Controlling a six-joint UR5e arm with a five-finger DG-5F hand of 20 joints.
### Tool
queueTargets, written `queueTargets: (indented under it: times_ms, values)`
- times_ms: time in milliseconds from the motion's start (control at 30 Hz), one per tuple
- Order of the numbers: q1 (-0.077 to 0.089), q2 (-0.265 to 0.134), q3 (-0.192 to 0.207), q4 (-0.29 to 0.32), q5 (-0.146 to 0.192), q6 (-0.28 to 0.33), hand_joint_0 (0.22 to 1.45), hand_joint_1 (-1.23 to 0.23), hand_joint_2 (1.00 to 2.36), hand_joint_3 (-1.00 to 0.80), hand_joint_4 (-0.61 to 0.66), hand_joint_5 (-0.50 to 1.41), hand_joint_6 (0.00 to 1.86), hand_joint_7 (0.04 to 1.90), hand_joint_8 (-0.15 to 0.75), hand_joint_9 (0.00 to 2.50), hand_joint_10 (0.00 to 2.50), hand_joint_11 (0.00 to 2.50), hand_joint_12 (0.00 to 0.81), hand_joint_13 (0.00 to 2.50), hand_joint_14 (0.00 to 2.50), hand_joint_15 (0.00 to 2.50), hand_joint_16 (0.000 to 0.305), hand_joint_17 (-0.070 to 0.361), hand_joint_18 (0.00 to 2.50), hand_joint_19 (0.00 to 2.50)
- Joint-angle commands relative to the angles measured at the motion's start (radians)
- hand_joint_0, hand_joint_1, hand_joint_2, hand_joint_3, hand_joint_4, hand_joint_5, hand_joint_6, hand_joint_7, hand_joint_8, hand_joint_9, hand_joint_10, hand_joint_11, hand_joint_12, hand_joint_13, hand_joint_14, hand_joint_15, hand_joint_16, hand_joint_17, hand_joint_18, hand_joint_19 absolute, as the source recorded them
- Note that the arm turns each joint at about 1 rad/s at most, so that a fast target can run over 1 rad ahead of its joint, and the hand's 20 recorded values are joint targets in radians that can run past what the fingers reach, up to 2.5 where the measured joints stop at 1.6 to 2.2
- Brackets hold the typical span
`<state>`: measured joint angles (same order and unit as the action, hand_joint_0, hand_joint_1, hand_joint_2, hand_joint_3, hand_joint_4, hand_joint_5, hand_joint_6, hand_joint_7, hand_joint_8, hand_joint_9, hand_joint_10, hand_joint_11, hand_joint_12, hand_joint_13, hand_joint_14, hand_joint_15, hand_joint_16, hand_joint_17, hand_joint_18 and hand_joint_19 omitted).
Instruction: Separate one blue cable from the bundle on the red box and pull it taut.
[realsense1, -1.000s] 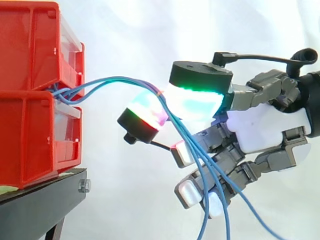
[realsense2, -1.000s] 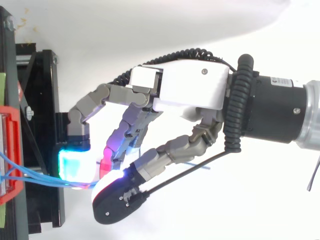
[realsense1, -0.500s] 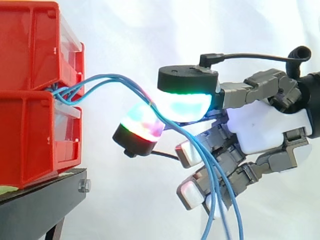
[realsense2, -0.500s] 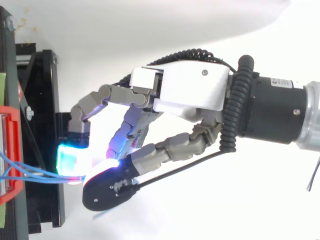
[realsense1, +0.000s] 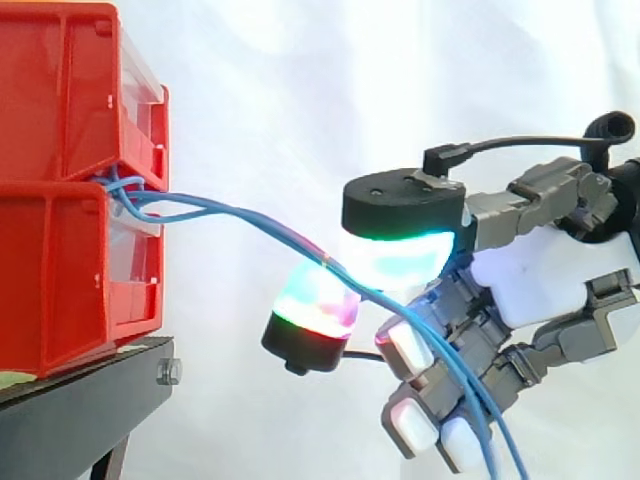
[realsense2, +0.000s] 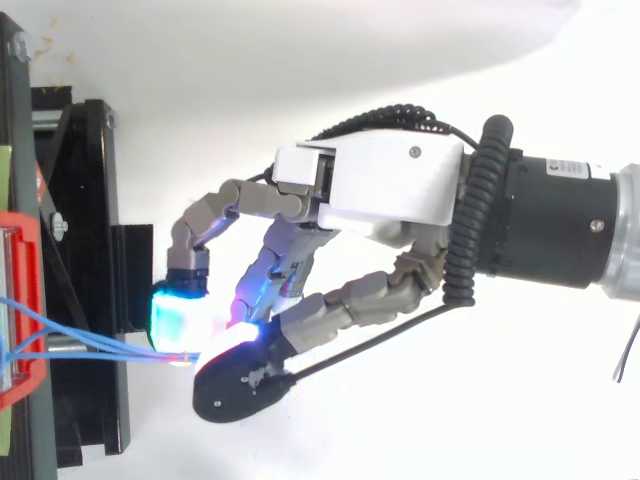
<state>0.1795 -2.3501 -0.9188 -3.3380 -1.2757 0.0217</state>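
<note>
Blue cables (realsense1: 250, 215), red bins (realsense1: 60, 190), black stand (realsense1: 70, 420).

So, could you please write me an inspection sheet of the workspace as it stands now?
Surface: black stand carries the stacked red bins.
Job's things: blue cables leave the gap between the bins and run together, nearly straight, to the hand.
Clutter: nothing seen.
Hand: beside the bins, apart from them, pinching the blue cables between two glowing pads.
Cables: past the pinch they drop across the hand, out of the side view's bottom edge.
Surroundings: white curtain behind.
</note>
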Motion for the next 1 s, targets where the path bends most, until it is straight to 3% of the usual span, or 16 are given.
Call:
queueTargets:
  times_ms: [0,167,400,533,600,700,967]
  values:
    - [0.000,0.000,0.000,-0.008,-0.004,0.009,0.58,-0.70,1.00,-0.47,0.01,-0.05,0.91,0.98,0.139,1.19,0.02,0.51,0.324,0.87,0.03,0.65,0.037,0.083,0.81,0.59]
    - [0.000,0.000,0.002,-0.008,-0.004,0.015,0.59,-0.66,1.01,-0.39,-0.04,-0.03,0.89,1.00,0.140,1.22,0.02,0.51,0.325,0.88,0.03,0.65,0.036,0.082,0.81,0.59]
    - [0.000,0.000,0.000,-0.008,-0.004,0.015,0.59,-0.83,1.02,-0.06,0.01,-0.08,0.93,0.93,0.206,1.15,0.02,0.55,0.376,0.89,0.03,0.64,0.046,0.103,0.89,0.53]
    - [0.000,0.000,0.000,-0.009,-0.004,0.015,0.55,-0.75,1.01,-0.15,0.04,-0.06,0.91,0.92,0.197,1.18,0.01,0.49,0.402,0.91,0.02,0.62,0.053,0.118,0.91,0.50]
    - [0.000,0.000,0.000,-0.009,-0.004,0.015,0.55,-0.58,1.01,-0.27,0.02,-0.05,0.88,0.93,0.172,1.17,0.01,0.46,0.373,0.87,0.02,0.63,0.047,0.105,0.83,0.55]
    - [0.001,0.000,0.000,-0.008,-0.004,0.018,0.55,-0.51,1.01,-0.31,0.01,-0.05,0.86,0.97,0.167,1.16,0.02,0.48,0.360,0.84,0.03,0.63,0.044,0.099,0.78,0.58]
    - [0.001,0.000,0.008,-0.044,-0.004,0.041,0.48,-0.43,1.00,-0.48,0.07,-0.07,0.83,0.91,0.197,1.10,0.02,0.48,0.377,0.82,0.02,0.63,0.046,0.104,0.77,0.57]
